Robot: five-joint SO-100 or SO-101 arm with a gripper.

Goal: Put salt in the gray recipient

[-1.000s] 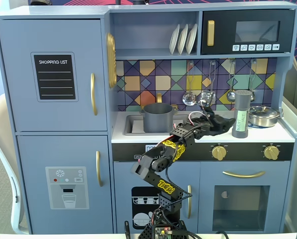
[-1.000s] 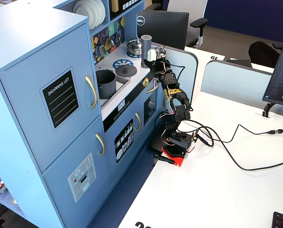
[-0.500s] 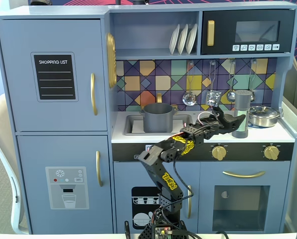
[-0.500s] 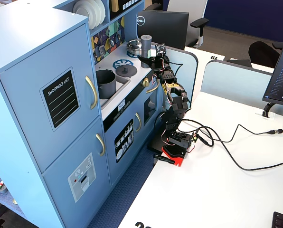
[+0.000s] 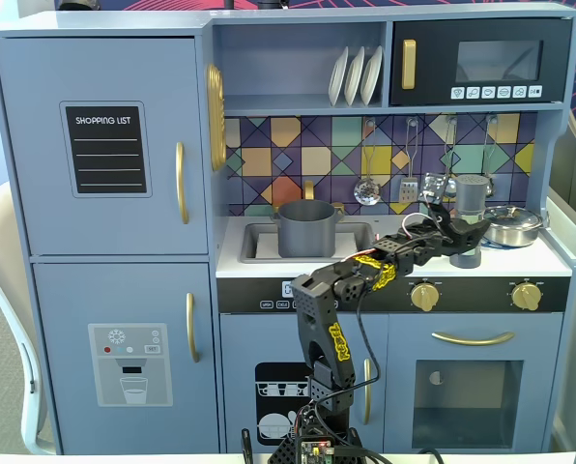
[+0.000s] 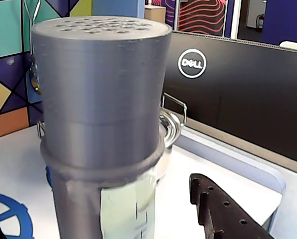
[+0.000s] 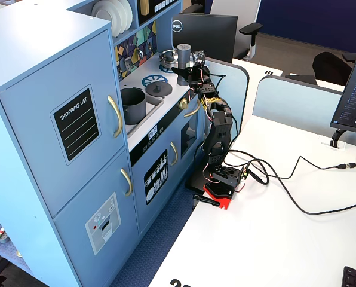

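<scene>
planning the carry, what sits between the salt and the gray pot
In a fixed view, a flat round gray lid lies on the counter between the salt and the gray pot in the sink.

Steel pan (image 5: pixel 511 225) on stovetop; white plates (image 5: pixel 356 75) above.

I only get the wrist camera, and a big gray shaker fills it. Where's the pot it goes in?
Observer: The pot sits in the sink, left of the shaker in a fixed view.
Operator: Is the shaker lifted?
Observer: No, it appears to stand on the counter.
Operator: Is the pot covered?
Observer: No, it's open; a flat lid lies on the counter beside the sink.
</scene>
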